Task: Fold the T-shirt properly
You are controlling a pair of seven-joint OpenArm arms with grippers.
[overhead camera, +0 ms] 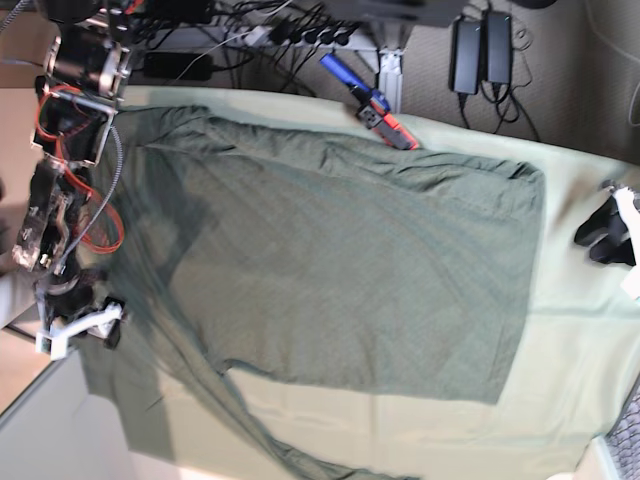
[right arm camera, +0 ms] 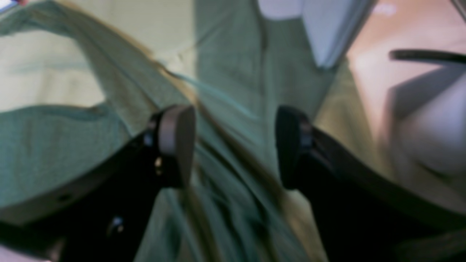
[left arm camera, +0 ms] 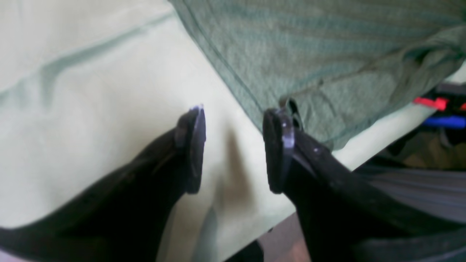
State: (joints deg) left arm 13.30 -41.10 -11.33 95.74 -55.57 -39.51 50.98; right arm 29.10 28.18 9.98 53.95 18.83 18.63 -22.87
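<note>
The T-shirt (overhead camera: 350,260) lies spread over the pale green table cloth (overhead camera: 580,400), dark grey-green and wrinkly, with one side trailing toward the near left corner. My left gripper (left arm camera: 235,145) is open over bare cloth, and its right fingertip (left arm camera: 278,145) sits at the shirt's corner (left arm camera: 309,72). In the base view the left gripper (overhead camera: 605,235) is just right of the shirt's edge. My right gripper (right arm camera: 235,145) is open above blurred shirt fabric (right arm camera: 225,91), which shows through the gap between its fingers. The base view puts the right gripper (overhead camera: 85,325) at the shirt's left side.
A blue and red tool (overhead camera: 370,100) lies at the table's far edge. Cables and power bricks (overhead camera: 480,45) sit on the floor behind. The table edge (left arm camera: 382,134) runs close to the left gripper, with red and blue items (left arm camera: 437,109) beyond it.
</note>
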